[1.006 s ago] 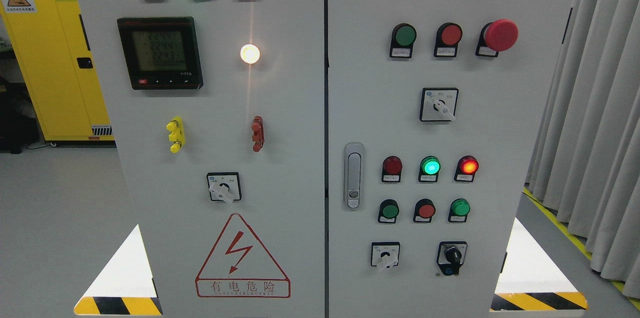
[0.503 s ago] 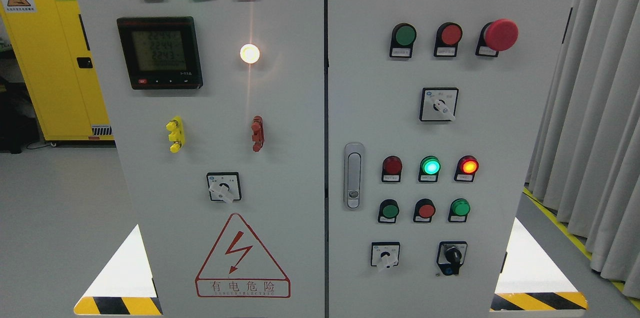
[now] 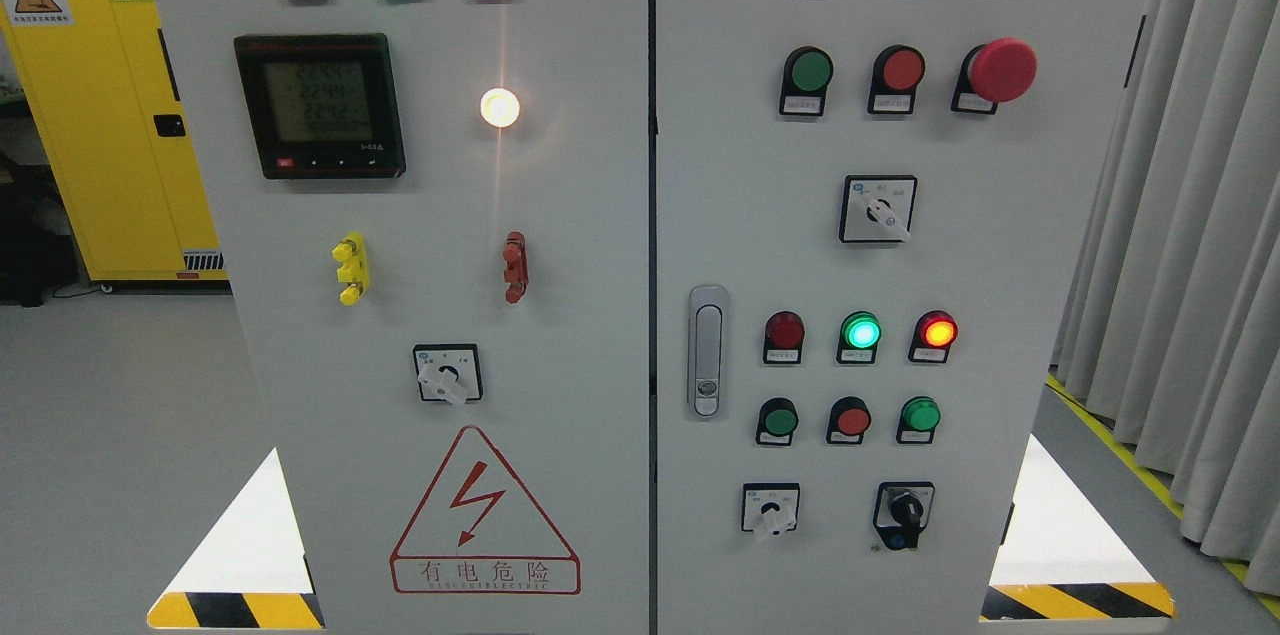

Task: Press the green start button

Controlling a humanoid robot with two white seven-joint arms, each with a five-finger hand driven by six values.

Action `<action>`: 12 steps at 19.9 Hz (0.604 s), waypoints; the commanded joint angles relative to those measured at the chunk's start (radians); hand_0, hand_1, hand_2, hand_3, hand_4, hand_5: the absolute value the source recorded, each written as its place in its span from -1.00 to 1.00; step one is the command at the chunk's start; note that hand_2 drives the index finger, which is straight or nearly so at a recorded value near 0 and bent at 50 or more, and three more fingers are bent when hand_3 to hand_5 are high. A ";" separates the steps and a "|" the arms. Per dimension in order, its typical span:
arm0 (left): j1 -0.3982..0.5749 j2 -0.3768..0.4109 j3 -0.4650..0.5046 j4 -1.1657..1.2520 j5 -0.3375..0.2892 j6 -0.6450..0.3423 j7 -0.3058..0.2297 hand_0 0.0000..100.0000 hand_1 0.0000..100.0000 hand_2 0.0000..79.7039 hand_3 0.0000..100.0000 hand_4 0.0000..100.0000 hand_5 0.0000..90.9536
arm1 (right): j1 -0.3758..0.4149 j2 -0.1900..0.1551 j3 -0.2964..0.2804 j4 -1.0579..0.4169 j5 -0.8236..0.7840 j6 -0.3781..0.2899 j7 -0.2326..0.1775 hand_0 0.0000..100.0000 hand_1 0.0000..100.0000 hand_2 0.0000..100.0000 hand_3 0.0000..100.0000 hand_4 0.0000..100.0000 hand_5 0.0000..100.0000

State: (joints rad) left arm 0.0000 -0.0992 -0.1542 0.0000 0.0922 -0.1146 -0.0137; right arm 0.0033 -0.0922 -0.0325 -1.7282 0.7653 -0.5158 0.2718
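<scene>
Neither of my hands is in view, so I cannot tell their state or which is nearer. The round green push button (image 3: pixel 806 71) sits high on the grey cabinet's right door (image 3: pixel 1000 245), left of a round red button (image 3: pixel 903 69) (other green buttons lie lower). Grey curtains (image 3: pixel 1180 215) hang to the right.

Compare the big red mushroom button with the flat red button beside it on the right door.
The mushroom button has a wide head standing out from the panel; the flat red button sits low in its black collar. The mushroom's head is clearly larger. The mushroom ends the row; the flat one is in the middle. Both are red and unlit.
</scene>
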 commanded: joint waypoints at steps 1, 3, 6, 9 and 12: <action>-0.026 -0.007 -0.001 -0.028 0.000 0.000 0.000 -0.76 0.11 -1.00 -1.00 -1.00 -1.00 | -0.129 0.005 -0.092 -0.168 0.103 0.000 -0.013 -0.49 0.19 -1.00 0.40 0.41 0.48; -0.026 -0.005 -0.001 -0.028 0.000 0.000 0.000 -0.76 0.11 -1.00 -1.00 -1.00 -1.00 | -0.137 0.005 -0.095 -0.189 0.105 0.000 -0.013 -0.44 0.20 -1.00 0.43 0.44 0.53; -0.026 -0.007 -0.001 -0.028 0.000 0.001 0.000 -0.76 0.11 -1.00 -1.00 -1.00 -1.00 | -0.152 0.002 -0.090 -0.195 0.115 0.000 -0.011 -0.36 0.21 -1.00 0.51 0.50 0.66; -0.026 -0.007 -0.001 -0.028 0.000 0.000 0.000 -0.76 0.11 -1.00 -1.00 -1.00 -1.00 | -0.178 0.002 -0.083 -0.195 0.141 0.000 -0.003 -0.28 0.22 -1.00 0.54 0.50 0.69; -0.026 -0.005 -0.001 -0.028 0.000 0.000 0.000 -0.76 0.11 -1.00 -1.00 -1.00 -1.00 | -0.215 0.005 -0.057 -0.180 0.170 0.010 0.000 -0.22 0.23 -1.00 0.51 0.53 0.72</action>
State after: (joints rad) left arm 0.0000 -0.1031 -0.1547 0.0000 0.0920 -0.1146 -0.0138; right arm -0.1510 -0.0902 -0.0870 -1.8538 0.8882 -0.5166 0.2609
